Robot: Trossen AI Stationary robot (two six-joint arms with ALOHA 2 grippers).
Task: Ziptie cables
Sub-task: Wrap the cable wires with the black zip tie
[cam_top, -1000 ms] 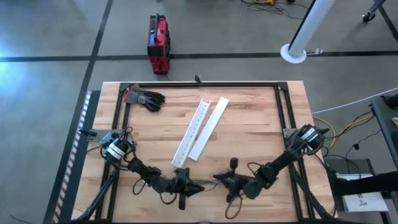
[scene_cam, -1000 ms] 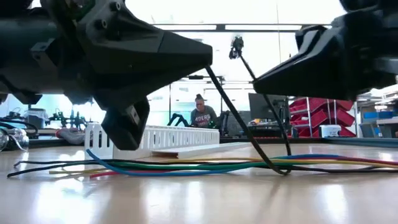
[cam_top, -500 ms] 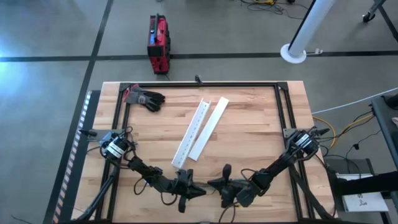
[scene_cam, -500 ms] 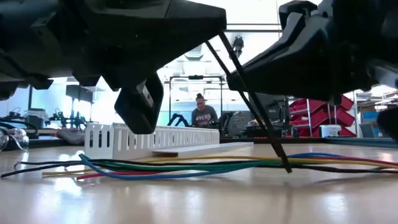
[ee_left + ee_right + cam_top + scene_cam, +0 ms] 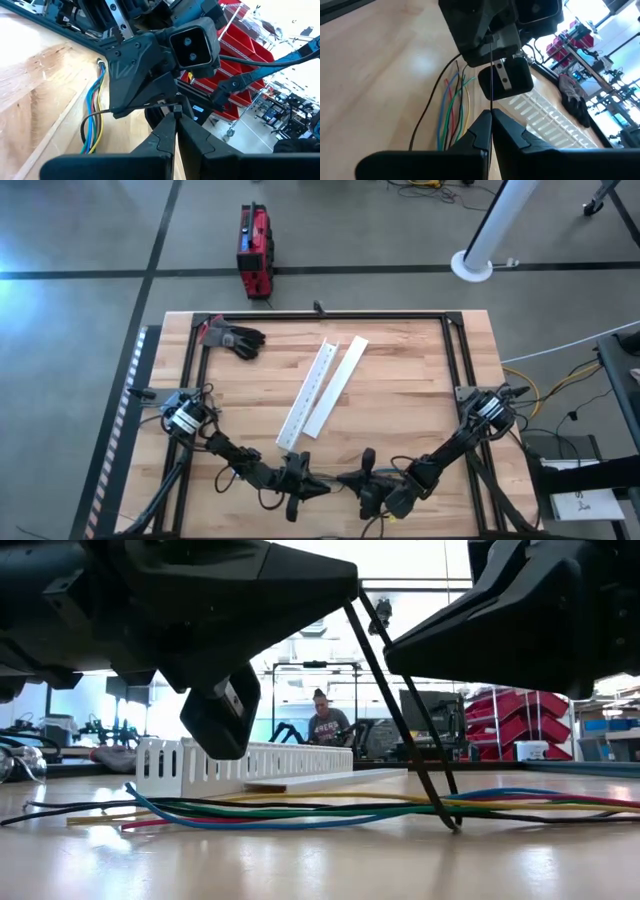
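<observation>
Wooden surface [image 5: 400, 380], lower centre of the frame: both grippers, left gripper [image 5: 318, 487] and right gripper [image 5: 345, 478], pinch one black zip tie [image 5: 400, 725] above the loose cables [image 5: 300, 808]. Nothing looks bundled yet, I'd say.

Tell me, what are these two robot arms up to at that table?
They are working on a bundle of thin coloured cables lying at the near edge of the wooden table. The left gripper and the right gripper meet nose to nose just above them, each pinched shut on a thin black zip tie that runs down and loops under the cables. A white slotted strip, a plain white strip and a black glove lie untouched farther back.
</observation>
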